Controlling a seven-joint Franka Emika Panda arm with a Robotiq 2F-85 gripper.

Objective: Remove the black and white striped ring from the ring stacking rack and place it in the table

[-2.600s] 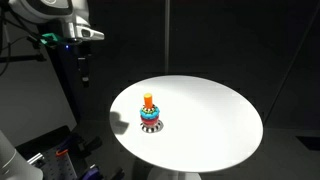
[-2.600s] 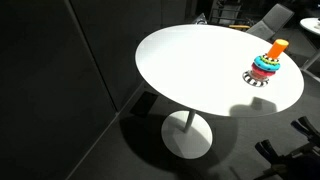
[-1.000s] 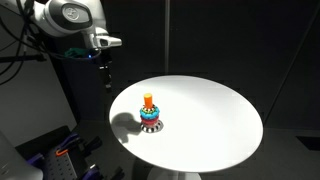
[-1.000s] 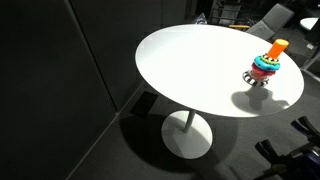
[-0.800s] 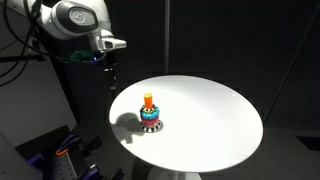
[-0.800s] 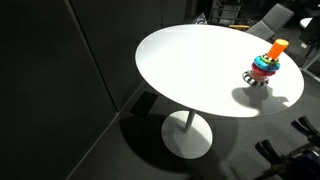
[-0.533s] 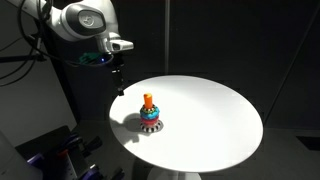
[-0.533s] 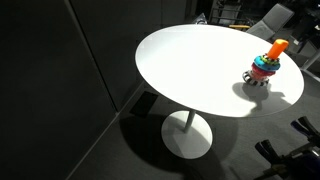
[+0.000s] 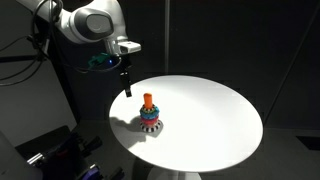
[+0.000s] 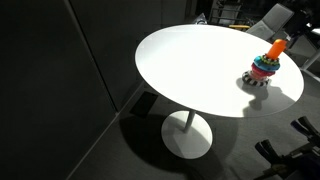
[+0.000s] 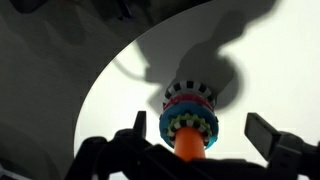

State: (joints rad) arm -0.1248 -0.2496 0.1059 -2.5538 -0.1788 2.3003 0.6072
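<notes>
The ring stacking rack (image 9: 149, 112) stands on the white round table (image 9: 210, 125) near its edge, with its orange peg upright. It also shows in the second exterior view (image 10: 266, 65) on the table (image 10: 190, 65). The black and white striped ring (image 9: 150, 126) lies at the bottom of the stack, under the red, blue and teal rings, and shows there too (image 10: 260, 80). My gripper (image 9: 126, 89) hangs open and empty above the table edge, beside and above the rack, not touching it. In the wrist view the fingers (image 11: 200, 135) flank the rack (image 11: 190, 120), with the striped ring (image 11: 190, 92) visible.
Dark curtains surround the table. Grey chairs (image 10: 272, 18) stand behind it. The table's pedestal foot (image 10: 187, 136) is on the floor. Equipment with cables (image 9: 60, 155) sits low beside the robot's base.
The arm has swung from off the table toward the rack and lowered. Its shadow now falls next to the rack. The rack and rings have not moved.
</notes>
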